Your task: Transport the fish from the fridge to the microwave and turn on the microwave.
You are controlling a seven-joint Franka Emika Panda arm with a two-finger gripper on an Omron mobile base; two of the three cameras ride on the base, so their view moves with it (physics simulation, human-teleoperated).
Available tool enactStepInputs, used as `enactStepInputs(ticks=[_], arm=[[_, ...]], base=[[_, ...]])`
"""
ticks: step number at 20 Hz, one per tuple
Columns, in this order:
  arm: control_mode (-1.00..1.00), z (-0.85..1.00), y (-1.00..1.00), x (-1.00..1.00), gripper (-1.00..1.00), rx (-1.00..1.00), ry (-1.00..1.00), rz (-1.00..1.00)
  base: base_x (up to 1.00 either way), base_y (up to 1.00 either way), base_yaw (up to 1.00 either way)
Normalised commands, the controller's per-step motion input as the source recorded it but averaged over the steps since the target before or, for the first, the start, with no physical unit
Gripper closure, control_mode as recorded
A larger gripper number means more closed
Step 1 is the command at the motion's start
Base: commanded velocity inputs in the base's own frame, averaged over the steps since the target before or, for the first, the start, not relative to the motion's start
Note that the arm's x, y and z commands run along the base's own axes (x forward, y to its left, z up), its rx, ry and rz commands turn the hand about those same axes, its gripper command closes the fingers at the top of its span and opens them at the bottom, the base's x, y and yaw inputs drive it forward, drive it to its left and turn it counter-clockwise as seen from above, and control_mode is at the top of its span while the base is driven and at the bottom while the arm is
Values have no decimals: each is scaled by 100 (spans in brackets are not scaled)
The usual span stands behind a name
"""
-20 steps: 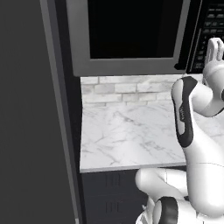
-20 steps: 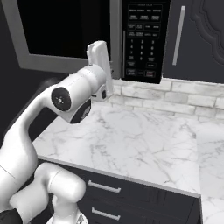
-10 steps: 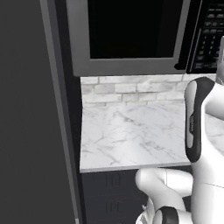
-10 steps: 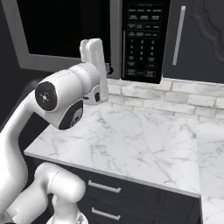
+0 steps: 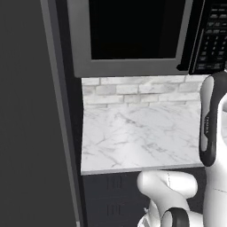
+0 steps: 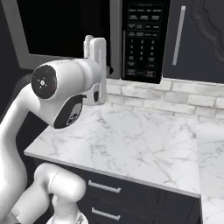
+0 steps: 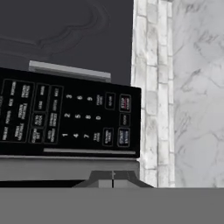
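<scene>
1. We see our pincer (image 7: 113,183) low in the hand view, its two tips pressed together with nothing between them.
2. It faces the microwave (image 6: 87,30), just before the black keypad (image 7: 65,118); in this rolled view the keypad's long side runs across the picture.
3. The microwave door (image 5: 133,31) is closed, black glass dark.
4. Below lies the marble countertop (image 6: 144,148) with its brick backsplash (image 5: 137,91).
</scene>
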Motion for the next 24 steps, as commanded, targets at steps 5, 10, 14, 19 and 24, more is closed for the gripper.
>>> enactStepInputs(ticks=[5, 10, 14, 19, 24], arm=[[-100, -4, -3, -6, 100, 4, 9, 3], [-100, -23, -1, 0, 100, 7, 1, 3], [-100, -28, -1, 0, 100, 9, 0, 3], [-100, -6, 0, 0, 100, 5, 1, 2], [-100, 0, -1, 0, 100, 6, 1, 2]], base=[[0, 0, 0], [0, 0, 0], [0, 0, 0], [0, 0, 0], [0, 0, 0]])
